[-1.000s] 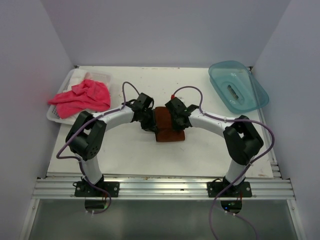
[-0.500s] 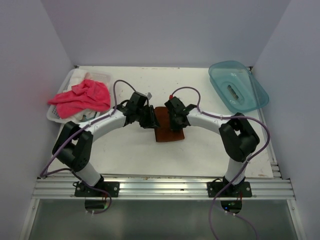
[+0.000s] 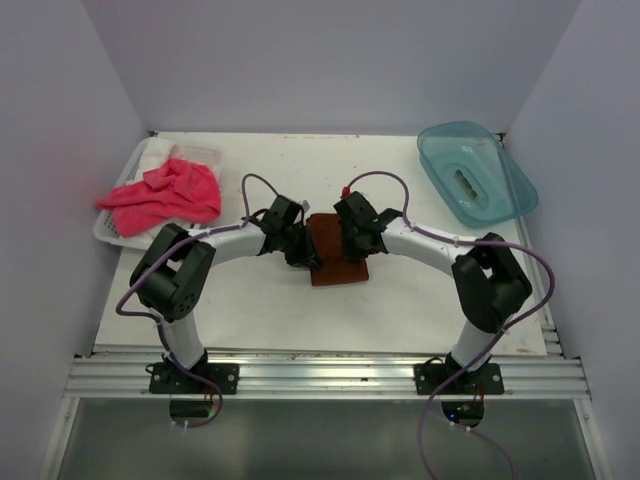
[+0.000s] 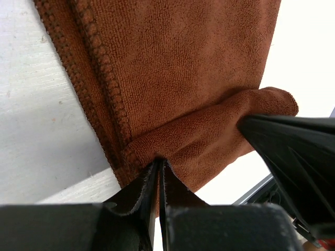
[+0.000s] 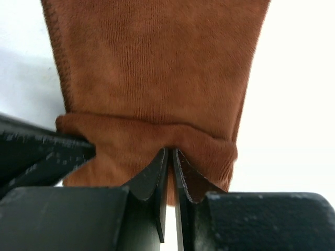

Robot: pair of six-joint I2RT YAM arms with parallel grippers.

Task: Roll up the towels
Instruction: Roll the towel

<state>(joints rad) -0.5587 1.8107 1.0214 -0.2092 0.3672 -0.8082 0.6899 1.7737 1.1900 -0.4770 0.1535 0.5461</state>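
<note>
Fingers (image 4: pixel 144 185) of the left pincer (image 4: pixel 159 168) are clenching the rolled edge of the rust-brown towel (image 4: pixel 178 68), squeezed almost together on the fold. The right pincer (image 5: pixel 170 157) is gripping the same roll further along, its tips nearly meeting in the cloth. This towel is lying mid-tabletop (image 3: pixel 400 310) between the two arms, with its flat part stretching away from both pincers. The pink-red towel (image 3: pixel 165 192) is lying crumpled over a white basket (image 3: pixel 108 232) at the far left, well apart from either pincer.
</note>
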